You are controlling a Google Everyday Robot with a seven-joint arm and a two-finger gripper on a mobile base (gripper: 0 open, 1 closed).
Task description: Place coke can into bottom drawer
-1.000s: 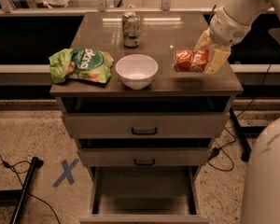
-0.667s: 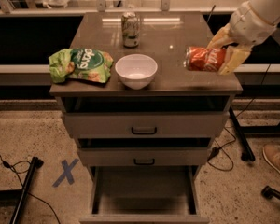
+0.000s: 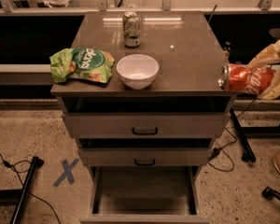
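The bottom drawer (image 3: pixel 144 188) stands pulled open at the foot of the cabinet (image 3: pixel 144 125). On the cabinet top, a white bowl (image 3: pixel 137 71) sits at the front edge; left of it is a green chip bag (image 3: pixel 82 65) whose white lettering is not legible. The gripper (image 3: pixel 263 78) is clamped on the coke can (image 3: pixel 245 78), held sideways at the top's right front corner with its white script showing. A green-and-silver can (image 3: pixel 131 29) stands upright at the rear.

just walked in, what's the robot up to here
The gripper holds the coke can on its side between its fingers, in the air just off the cabinet top's right edge. The bottom drawer stands pulled open below, and the can is not in it yet. A chip bag, white bowl and green can sit on top.
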